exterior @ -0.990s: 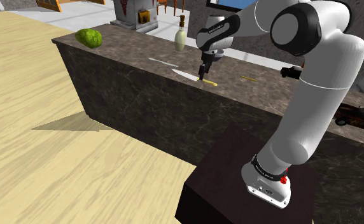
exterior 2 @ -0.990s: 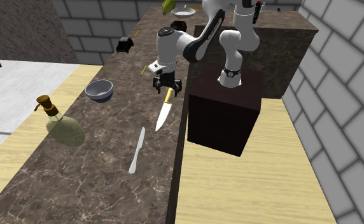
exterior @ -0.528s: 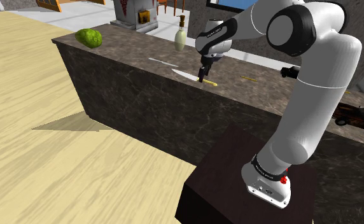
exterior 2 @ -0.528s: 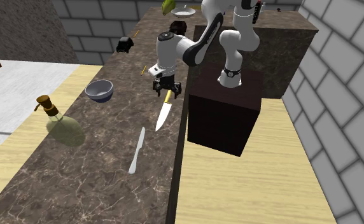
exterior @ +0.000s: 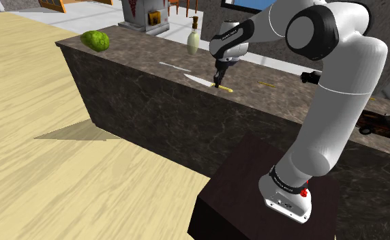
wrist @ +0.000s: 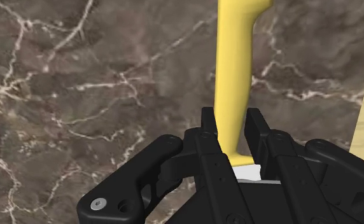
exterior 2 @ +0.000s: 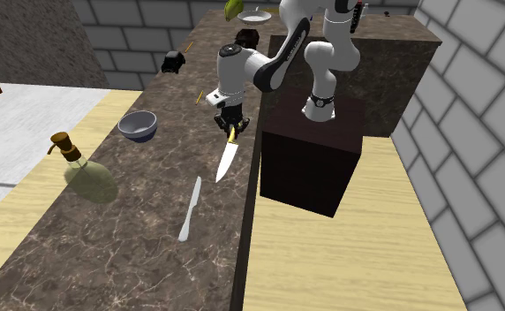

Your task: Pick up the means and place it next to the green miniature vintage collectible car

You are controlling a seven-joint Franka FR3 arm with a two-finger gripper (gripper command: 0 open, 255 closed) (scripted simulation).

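Black two-finger tool (wrist: 233, 121) is pinched on the handle of the yellow-handled, white-bladed kitchen knife (wrist: 235, 70), which lies flat on the dark marbled stone surface (exterior 2: 145, 238) near its front edge. The grip looks close to the blade end, so lift straight up and slowly, keeping the blade level so it can't swivel.

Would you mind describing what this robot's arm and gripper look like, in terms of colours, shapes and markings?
The arm has rounded, glossy white links with dark grey circular joint caps, a black ring near its base and a small red button. The gripper is all black and blocky, with two short squared fingers and a screw head.
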